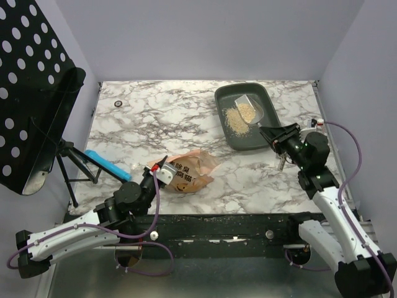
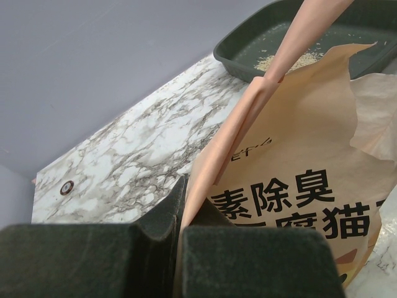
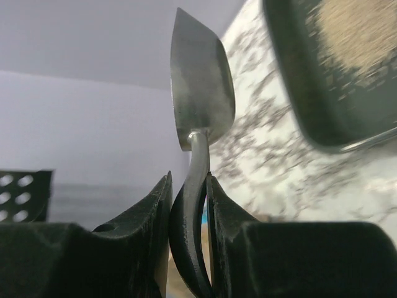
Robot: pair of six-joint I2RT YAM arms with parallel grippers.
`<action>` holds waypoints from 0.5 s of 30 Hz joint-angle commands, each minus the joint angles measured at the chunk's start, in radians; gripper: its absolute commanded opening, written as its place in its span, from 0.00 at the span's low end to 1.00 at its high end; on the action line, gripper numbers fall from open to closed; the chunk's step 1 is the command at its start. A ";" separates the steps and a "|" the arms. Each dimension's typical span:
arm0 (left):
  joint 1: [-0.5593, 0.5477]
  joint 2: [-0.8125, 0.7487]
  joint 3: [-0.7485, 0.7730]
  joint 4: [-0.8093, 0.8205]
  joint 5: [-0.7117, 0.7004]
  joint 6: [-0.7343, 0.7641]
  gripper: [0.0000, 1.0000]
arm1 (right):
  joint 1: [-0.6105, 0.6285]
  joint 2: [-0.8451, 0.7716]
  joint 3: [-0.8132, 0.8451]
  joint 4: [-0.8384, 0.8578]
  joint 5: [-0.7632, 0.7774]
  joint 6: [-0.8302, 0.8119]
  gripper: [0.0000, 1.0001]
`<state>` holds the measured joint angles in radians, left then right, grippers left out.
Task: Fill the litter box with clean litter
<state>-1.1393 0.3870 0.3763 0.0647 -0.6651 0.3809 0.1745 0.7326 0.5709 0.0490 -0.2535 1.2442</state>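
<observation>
The dark grey litter box (image 1: 260, 99) sits at the back right of the marble table. A small heap of pale tan clean litter (image 1: 234, 119) lies inside it. My right gripper (image 1: 270, 132) is shut on the handle of a grey metal scoop (image 1: 248, 110), which is held over the tray with litter on it. In the right wrist view the scoop (image 3: 201, 87) stands between my fingers (image 3: 189, 186), with the litter box (image 3: 310, 105) to the right. My left gripper (image 1: 159, 169) is shut on an edge of the orange-tan litter bag (image 1: 193, 171). In the left wrist view the bag (image 2: 298, 161) fills the right side.
A black perforated stand (image 1: 37, 93) on a tripod is at the left. A blue bar (image 1: 108, 165) lies near its legs. A small round fitting (image 1: 118, 103) is on the table at the back left. The litter box (image 2: 248, 53) shows beyond the bag.
</observation>
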 commanded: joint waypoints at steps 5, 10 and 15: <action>0.003 -0.031 0.033 0.101 -0.024 0.003 0.00 | -0.006 0.255 0.256 -0.234 0.327 -0.455 0.00; 0.003 -0.039 0.036 0.098 -0.018 0.000 0.00 | -0.006 0.474 0.464 -0.446 0.324 -0.702 0.00; 0.004 -0.040 0.041 0.093 -0.004 -0.011 0.00 | -0.004 0.652 0.667 -0.622 0.266 -0.862 0.00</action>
<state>-1.1393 0.3756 0.3763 0.0540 -0.6628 0.3798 0.1745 1.2926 1.0866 -0.3904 0.0166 0.5880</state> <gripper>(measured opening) 0.012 0.321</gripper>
